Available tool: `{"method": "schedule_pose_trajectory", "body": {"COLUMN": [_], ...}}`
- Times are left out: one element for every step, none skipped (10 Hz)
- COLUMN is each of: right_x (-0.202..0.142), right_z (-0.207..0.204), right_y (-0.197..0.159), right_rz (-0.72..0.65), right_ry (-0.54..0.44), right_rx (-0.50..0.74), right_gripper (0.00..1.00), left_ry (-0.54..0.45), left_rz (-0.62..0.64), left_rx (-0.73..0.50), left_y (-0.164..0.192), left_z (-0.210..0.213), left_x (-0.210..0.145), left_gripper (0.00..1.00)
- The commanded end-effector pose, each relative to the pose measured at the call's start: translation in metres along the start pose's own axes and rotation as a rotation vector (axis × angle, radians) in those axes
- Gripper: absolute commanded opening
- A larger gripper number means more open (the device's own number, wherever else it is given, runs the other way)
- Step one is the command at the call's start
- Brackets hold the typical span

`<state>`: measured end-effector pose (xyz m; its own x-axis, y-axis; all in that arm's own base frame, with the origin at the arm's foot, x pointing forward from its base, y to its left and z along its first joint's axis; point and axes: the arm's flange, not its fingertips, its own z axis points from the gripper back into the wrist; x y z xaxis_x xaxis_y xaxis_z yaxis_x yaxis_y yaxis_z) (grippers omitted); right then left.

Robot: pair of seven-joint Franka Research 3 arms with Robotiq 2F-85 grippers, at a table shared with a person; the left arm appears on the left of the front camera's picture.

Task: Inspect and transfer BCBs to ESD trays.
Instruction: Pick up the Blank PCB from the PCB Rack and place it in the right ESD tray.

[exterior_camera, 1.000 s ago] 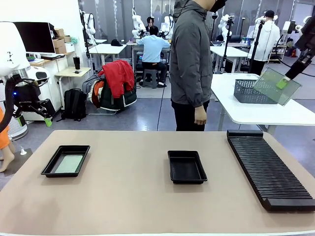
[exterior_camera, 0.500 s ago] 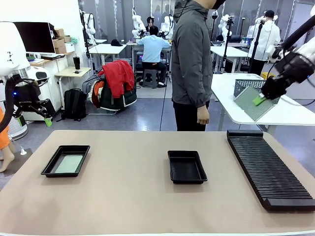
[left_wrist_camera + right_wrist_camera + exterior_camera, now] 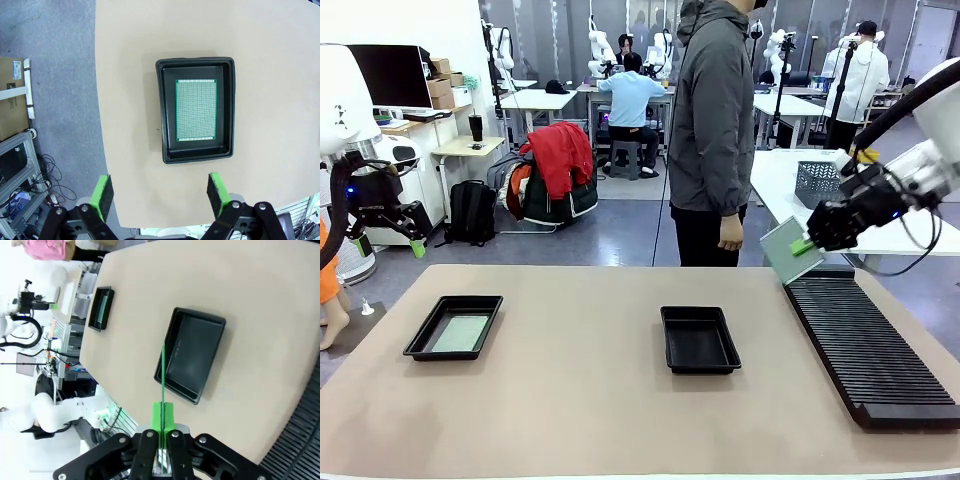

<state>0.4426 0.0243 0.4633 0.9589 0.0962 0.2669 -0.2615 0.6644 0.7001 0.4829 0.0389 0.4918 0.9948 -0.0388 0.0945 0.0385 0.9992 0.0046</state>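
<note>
Front view, right of centre: the right gripper [image 3: 807,243] is clamped on a tilted BCB [image 3: 780,250], held in the air near the rack's [image 3: 865,345] far end. Left wrist view: the left gripper [image 3: 160,192], jaws spread wide, hangs over a second BCB [image 3: 196,110] lying flat in an ESD tray [image 3: 165,120].

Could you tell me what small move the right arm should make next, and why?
Probably carry the held BCB left and down toward the empty middle ESD tray: the right gripper has it clamped above the far end of the rack, and the left ESD tray already holds a board.
</note>
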Motion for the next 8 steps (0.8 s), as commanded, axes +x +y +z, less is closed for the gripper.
{"method": "schedule_pose_trajectory", "body": {"right_x": [-0.007,-0.009,-0.010,-0.009,-0.007,-0.004,-0.001,0.000], "right_z": [-0.041,-0.058,-0.077,-0.096,-0.117,-0.132,-0.145,-0.157], "right_y": [-0.003,-0.004,-0.005,-0.008,-0.012,-0.016,-0.018,-0.019], "right_rz": [-0.065,-0.079,-0.100,-0.116,-0.119,-0.126,-0.127,-0.129], "right_ry": [-0.050,-0.052,-0.062,-0.063,-0.042,-0.031,-0.019,-0.009], "right_rx": [0.066,0.085,0.099,0.113,0.118,0.124,0.130,0.124], "right_gripper": [0.03,0.03,0.03,0.03,0.03,0.03,0.03,0.03], "left_ry": [-0.005,-0.005,-0.005,-0.005,-0.005,-0.005,-0.005,-0.005], "left_rz": [-0.006,-0.006,-0.006,-0.006,-0.006,-0.006,-0.006,-0.006], "left_rx": [-0.003,-0.003,-0.003,-0.003,-0.003,-0.003,-0.003,-0.003], "left_y": [0.001,0.001,0.001,0.001,0.001,0.001,0.001,0.001], "left_z": [-0.001,-0.001,-0.001,-0.001,-0.001,-0.001,-0.001,-0.001], "left_x": [-0.001,-0.001,-0.001,-0.001,-0.001,-0.001,-0.001,-0.001], "left_gripper": [1.00,1.00,1.00,1.00,1.00,1.00,1.00,1.00]}}
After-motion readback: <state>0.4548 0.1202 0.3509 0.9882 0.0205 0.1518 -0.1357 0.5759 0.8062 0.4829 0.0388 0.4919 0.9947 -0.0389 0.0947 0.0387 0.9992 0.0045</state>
